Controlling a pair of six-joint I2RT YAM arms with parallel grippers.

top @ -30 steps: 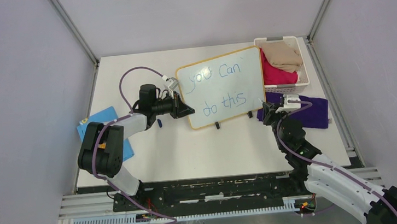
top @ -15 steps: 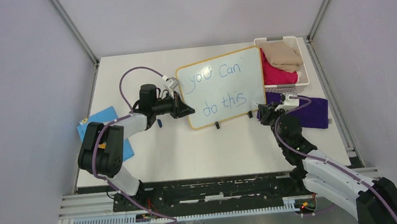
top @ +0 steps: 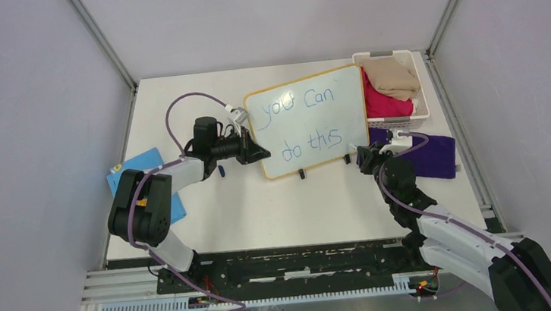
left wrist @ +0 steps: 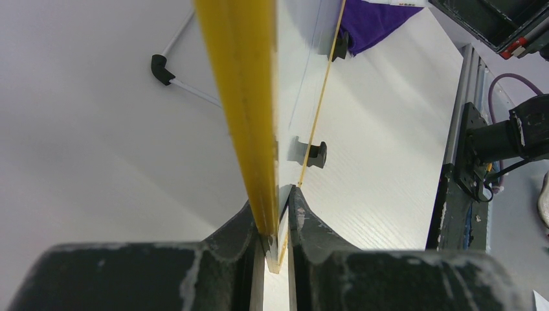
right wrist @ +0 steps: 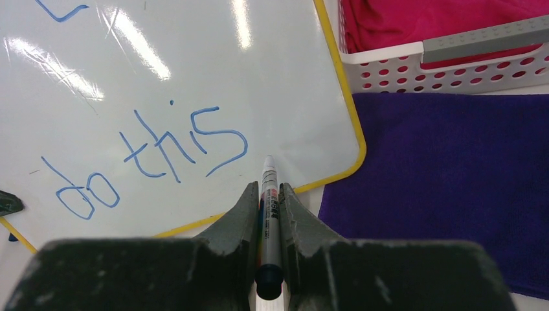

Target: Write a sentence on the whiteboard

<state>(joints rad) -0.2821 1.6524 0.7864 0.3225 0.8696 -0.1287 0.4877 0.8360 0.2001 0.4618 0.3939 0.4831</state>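
Observation:
The whiteboard (top: 346, 112) stands tilted on its black feet, yellow frame around it. The sentence (top: 312, 142) reads "you Can do this" in blue, in two lines. My left gripper (top: 262, 155) is shut on the board's lower left edge; in the left wrist view its fingers pinch the yellow frame (left wrist: 241, 97) at the gripper (left wrist: 275, 208). My right gripper (top: 365, 154) is by the board's lower right corner, shut on a marker (right wrist: 269, 214). The marker's tip points at the whiteboard (right wrist: 259, 78) just right of "do this" (right wrist: 162, 149); whether it touches, I cannot tell.
A white basket (top: 399, 121) with pink and beige cloths stands behind the board's right end. A purple cloth (top: 434, 157) lies right of my right gripper. A blue cloth (top: 134, 171) lies at the left edge, and a small blue cap (top: 222, 171) sits near the left arm.
My right arm has shifted a little left, toward the board's lower right corner, with the marker in it. The left gripper and the board have stayed put.

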